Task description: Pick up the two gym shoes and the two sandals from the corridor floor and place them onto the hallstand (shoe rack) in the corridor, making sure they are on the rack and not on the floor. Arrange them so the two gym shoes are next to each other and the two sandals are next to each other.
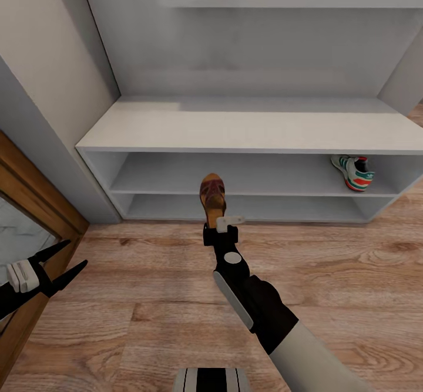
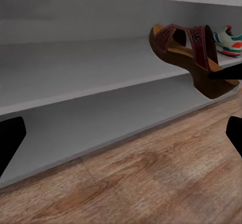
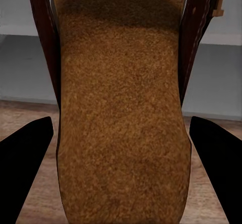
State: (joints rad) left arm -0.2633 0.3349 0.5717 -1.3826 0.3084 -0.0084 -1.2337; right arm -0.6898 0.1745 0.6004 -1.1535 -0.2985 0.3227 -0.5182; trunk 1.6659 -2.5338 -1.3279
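Note:
My right gripper (image 1: 215, 225) is shut on the heel of one dark brown sandal (image 1: 212, 194), holding it off the corridor floor (image 1: 147, 304) just in front of the hallstand (image 1: 235, 127), toe pointing at the shelves. The right wrist view looks along the sandal's tan footbed (image 3: 121, 108), with a finger (image 3: 25, 173) on each side. One gym shoe (image 1: 353, 173), cream with green stripes, lies at the right end of the upper open tier. My left gripper (image 1: 77, 252) hangs open and empty low at the left. Its wrist view shows the held sandal (image 2: 189, 53), the gym shoe (image 2: 228, 40) and the shelves (image 2: 75, 68).
A wooden door frame (image 1: 35, 216) runs along the left, close to my left arm. Grey side panels close in the hallstand's alcove, and a high shelf (image 1: 294, 2) crosses above. Wood flooring (image 2: 151, 183) spreads in front of the rack. My base (image 1: 211, 380) shows at the bottom edge.

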